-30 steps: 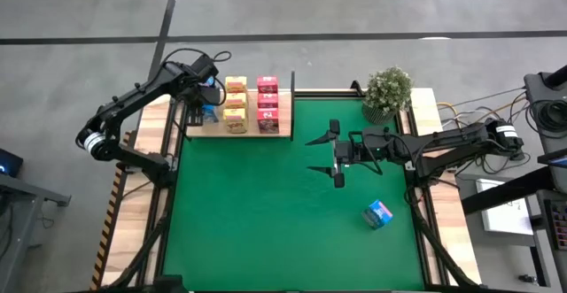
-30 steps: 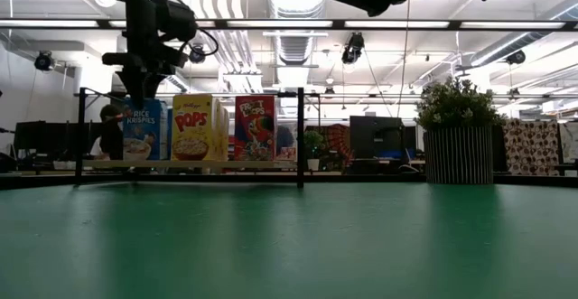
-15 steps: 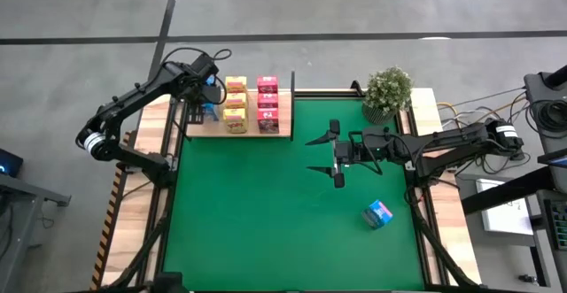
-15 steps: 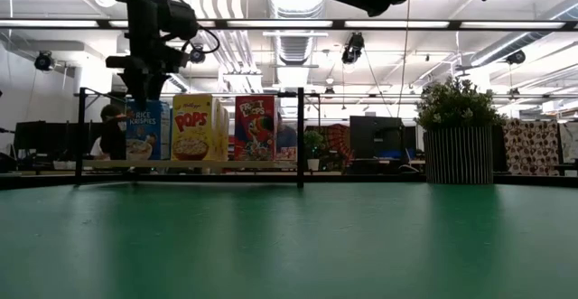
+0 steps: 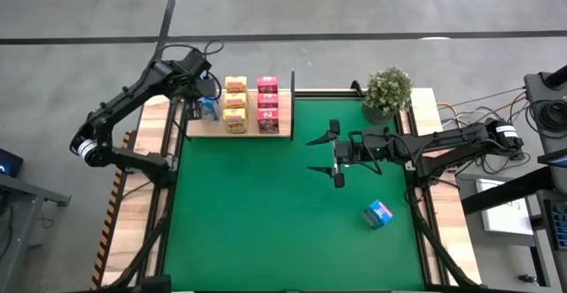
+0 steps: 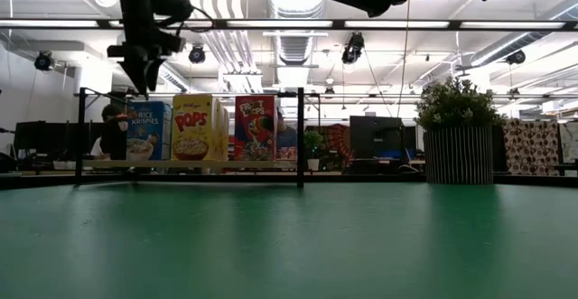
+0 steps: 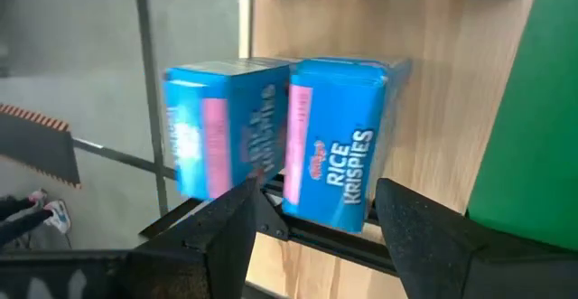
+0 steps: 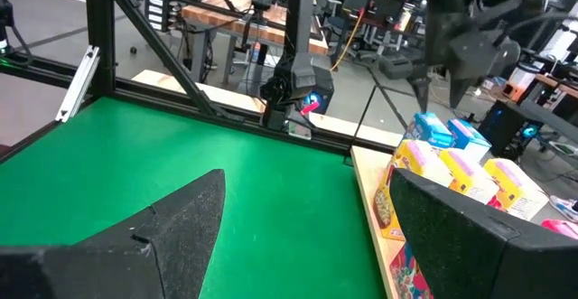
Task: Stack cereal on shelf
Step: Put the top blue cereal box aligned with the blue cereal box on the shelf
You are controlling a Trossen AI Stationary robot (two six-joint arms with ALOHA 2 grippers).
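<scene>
The light-wood shelf (image 5: 239, 127) lies at the mat's far left with black posts (image 6: 299, 136). On it stand two blue cereal boxes (image 7: 271, 141) at the left end (image 5: 208, 107), then yellow boxes (image 5: 235, 103) and pink boxes (image 5: 267, 103), all upright on their bases. My left gripper (image 7: 312, 236) is open and empty above the blue boxes (image 6: 149, 129). Another blue box (image 5: 378, 213) lies on the green mat at the right. My right gripper (image 5: 321, 154) hovers wide open and empty over the mat's middle, and also shows in its wrist view (image 8: 307, 245).
A potted plant (image 5: 387, 92) stands at the mat's far right corner, and also shows in the low view (image 6: 456, 141). The green mat (image 5: 266, 222) has open room in its middle and near part. Wooden table strips (image 5: 142, 196) flank the mat.
My left gripper has risen off the blue boxes at the shelf's left end and now hangs clear above them. The boxes stay upright on the shelf. My right arm has kept still.
</scene>
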